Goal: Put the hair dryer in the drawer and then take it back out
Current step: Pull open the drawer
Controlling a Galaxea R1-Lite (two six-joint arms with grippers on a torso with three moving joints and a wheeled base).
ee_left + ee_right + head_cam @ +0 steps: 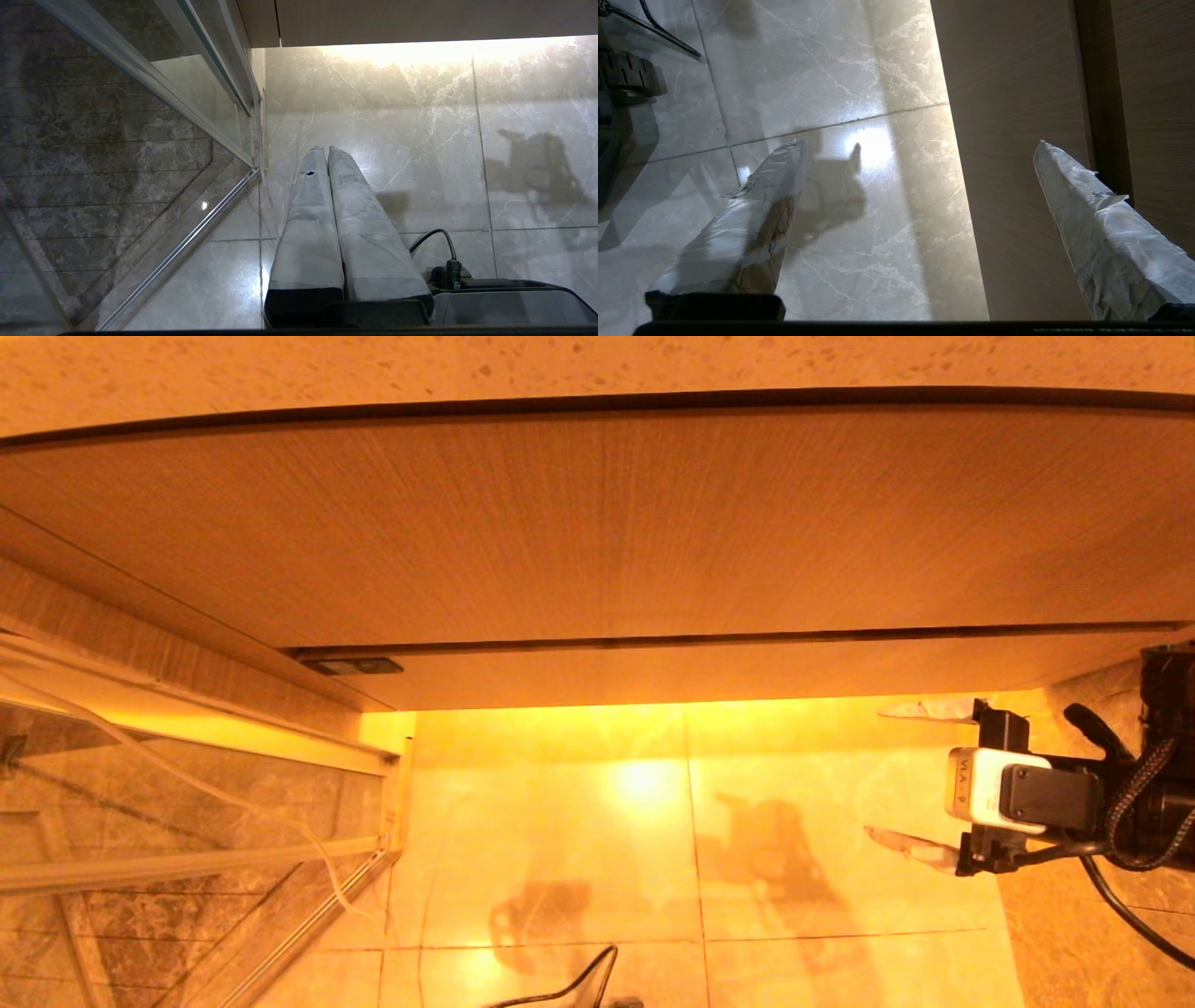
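Low at the head view's near edge, a curved dark cable rises over the glossy tiled floor. Farther out on the robot's right hangs the right gripper, its two pale taped fingers spread wide apart and holding nothing, pointing across the floor toward the robot's left. Above and beyond it runs the drawer, a narrow wood-grain front that sits flush and closed beneath the taller wood panel; a stone counter edge tops the panel. The upper finger of the right gripper ends just below the drawer's lower edge, apart from it. A glass partition with a metal frame stands on the robot's left. The hair dryer shows in none of the views, so its place relative to either claw cannot be told.

From the left wrist, the left gripper hangs over the marble floor, its wrapped fingers pressed together along their length with nothing between them. The glass partition lies just beside it, and the cabinet's wood front sits well beyond the tips.

From the right wrist, the right gripper shows its fingers far apart, one over the floor, the other in front of the drawer.
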